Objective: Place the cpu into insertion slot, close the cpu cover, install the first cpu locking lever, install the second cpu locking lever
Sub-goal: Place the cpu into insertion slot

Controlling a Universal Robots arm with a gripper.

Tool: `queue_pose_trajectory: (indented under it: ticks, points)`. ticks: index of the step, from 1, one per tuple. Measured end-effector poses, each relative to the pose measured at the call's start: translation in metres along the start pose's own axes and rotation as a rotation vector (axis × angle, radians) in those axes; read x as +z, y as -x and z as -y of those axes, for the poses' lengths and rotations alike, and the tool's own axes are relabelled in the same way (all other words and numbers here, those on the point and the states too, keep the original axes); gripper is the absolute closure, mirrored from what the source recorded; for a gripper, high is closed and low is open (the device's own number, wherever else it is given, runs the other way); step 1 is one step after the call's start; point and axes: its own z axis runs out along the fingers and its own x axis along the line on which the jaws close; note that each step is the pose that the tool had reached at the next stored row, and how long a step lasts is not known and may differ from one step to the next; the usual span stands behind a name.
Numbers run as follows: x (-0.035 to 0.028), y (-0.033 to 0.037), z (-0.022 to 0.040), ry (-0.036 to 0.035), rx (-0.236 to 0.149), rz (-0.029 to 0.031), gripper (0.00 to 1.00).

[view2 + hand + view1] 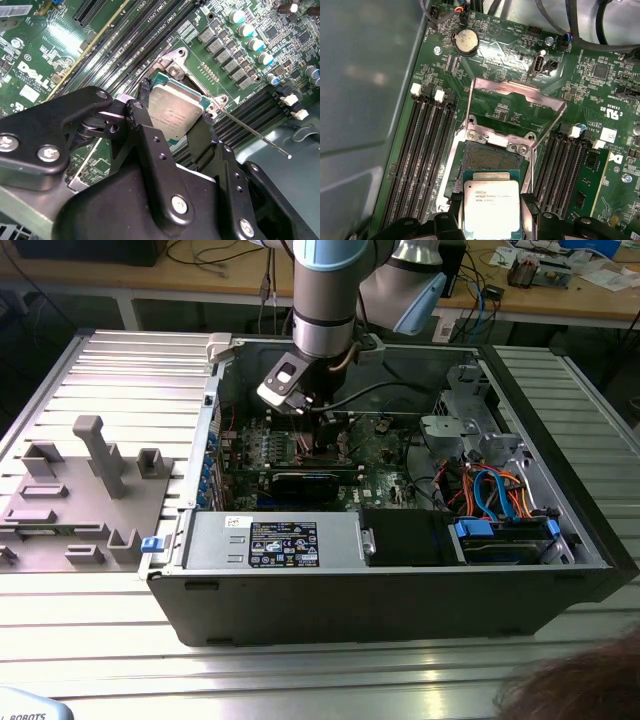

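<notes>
My gripper (175,109) is shut on the cpu (492,207), a small square chip with a silver-grey top (176,113), with one black finger (141,117) on each side. In the first wrist view the cpu hangs over the near part of the insertion slot (491,158), whose dark centre shows beyond the chip. The cpu cover (519,90), a thin silvery frame, stands swung up and open at the socket's far side. A thin locking lever (256,136) sticks out free beside the socket. In the exterior view the gripper (311,412) is down inside the open computer case.
Rows of black memory slots (422,150) flank the socket on both sides. The case walls (400,590), a power supply box (275,542) and a bundle of cables and drive bays (495,495) surround the green board. A grey fixture (85,490) sits at the exterior view's left.
</notes>
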Motion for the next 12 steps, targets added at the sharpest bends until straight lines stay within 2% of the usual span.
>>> queue_pose_trajectory:
  ticks: [12]
  points:
    - [0.0005,0.0000,0.0000,0.0004,0.047,0.0002,0.46]
